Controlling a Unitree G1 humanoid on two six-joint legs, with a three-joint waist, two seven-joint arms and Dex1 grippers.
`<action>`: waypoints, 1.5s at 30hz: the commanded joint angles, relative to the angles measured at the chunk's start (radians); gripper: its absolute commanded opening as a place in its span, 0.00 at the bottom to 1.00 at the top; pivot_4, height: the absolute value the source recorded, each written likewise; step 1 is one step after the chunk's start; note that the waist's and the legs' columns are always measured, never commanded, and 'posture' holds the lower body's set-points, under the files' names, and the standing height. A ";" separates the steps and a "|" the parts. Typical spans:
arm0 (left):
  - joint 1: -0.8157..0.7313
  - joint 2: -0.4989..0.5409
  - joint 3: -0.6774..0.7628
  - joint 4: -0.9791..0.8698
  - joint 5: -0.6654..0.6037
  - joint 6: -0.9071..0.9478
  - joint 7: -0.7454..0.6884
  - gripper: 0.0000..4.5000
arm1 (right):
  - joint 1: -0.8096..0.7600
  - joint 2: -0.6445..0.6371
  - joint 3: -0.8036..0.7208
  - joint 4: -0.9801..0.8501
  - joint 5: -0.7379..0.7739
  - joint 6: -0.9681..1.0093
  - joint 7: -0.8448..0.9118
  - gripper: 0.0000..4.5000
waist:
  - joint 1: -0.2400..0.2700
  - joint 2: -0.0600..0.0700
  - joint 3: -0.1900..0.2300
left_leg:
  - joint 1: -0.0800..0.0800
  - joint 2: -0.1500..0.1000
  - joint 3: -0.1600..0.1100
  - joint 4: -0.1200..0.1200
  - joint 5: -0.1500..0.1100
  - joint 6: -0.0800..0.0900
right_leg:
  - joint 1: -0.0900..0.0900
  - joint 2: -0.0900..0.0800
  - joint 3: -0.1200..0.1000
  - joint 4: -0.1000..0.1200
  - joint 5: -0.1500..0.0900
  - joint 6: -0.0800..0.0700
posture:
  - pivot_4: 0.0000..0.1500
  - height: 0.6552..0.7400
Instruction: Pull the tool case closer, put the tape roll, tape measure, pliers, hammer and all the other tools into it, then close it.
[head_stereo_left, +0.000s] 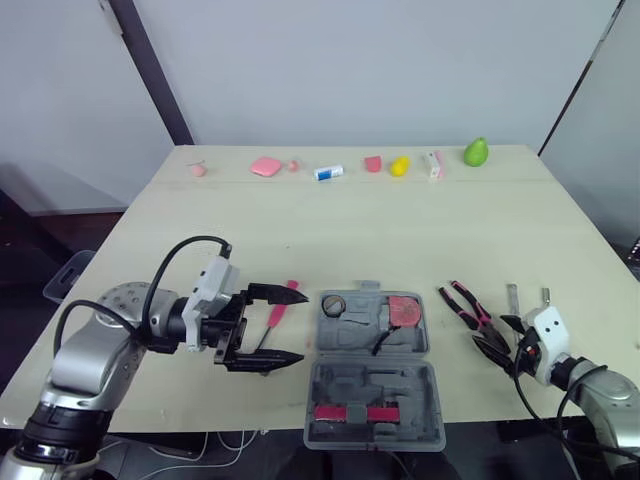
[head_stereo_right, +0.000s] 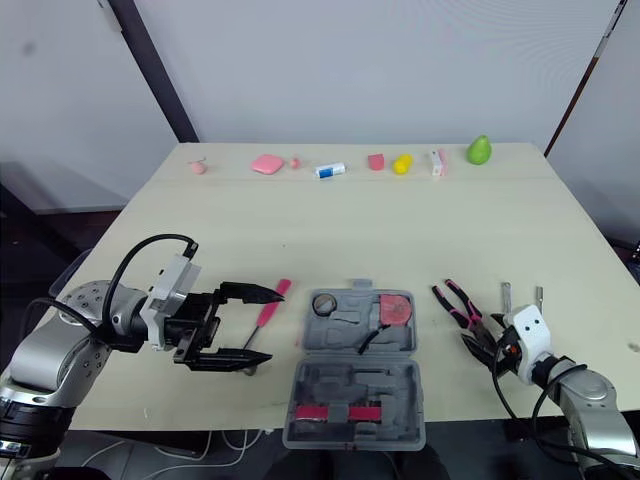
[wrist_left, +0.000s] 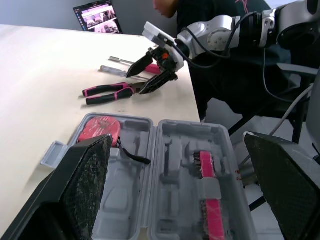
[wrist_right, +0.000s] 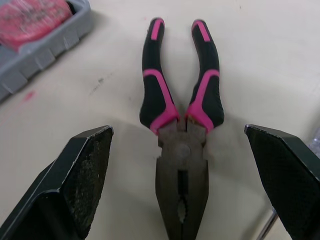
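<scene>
Grey plastic tool case (head_stereo_left: 372, 375) lies open at the near edge of the table (head_stereo_left: 300, 220), both halves flat. The half farther from the robot holds the tape roll (head_stereo_left: 333, 304) in its left corner and the red tape measure (head_stereo_left: 405, 310) in its right corner. The nearer half holds a pink bar (head_stereo_left: 352, 412), possibly a tool handle. The pliers (head_stereo_left: 468, 310), with pink-and-black handles, lie on the table just right of the case and apart from it, handles pointing away from the robot. The right gripper (head_stereo_left: 498, 334) is spread wide, one finger on each side of the pliers' head, neither touching it. Two slim metal tools (head_stereo_left: 512, 297) lie just beyond. The left gripper (head_stereo_left: 300, 326) is likewise spread wide just left of the case, holding nothing. A pink-handled hammer (head_stereo_left: 283, 303) lies on the table between its fingers.
</scene>
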 joint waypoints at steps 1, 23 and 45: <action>-0.031 0.009 -0.011 -0.053 -0.023 0.009 -0.009 1.00 | -0.018 0.001 0.013 -0.003 -0.011 0.041 -0.013 0.99 | 0.000 0.000 0.000 | 0.000 0.000 0.000 0.000 0.000 0.000 | 0.000 0.000 0.000 0.000 0.000 0.000 | 1.00 1.00; -0.020 -0.011 0.004 -0.049 -0.037 0.001 0.006 1.00 | 0.004 -0.060 -0.030 -0.194 0.010 0.138 -0.019 0.22 | 0.001 0.001 0.000 | 0.000 0.000 0.001 0.000 0.000 0.000 | 0.000 0.001 0.002 0.001 0.000 0.000 | 1.00 1.00; -0.062 0.029 0.004 0.221 0.092 -0.204 -0.126 1.00 | -0.393 -0.234 0.436 -0.573 -0.014 0.579 0.204 0.22 | 0.000 -0.001 0.002 | -0.015 0.000 0.000 0.003 0.000 0.000 | -0.014 0.002 0.001 0.002 0.001 0.001 | 1.00 1.00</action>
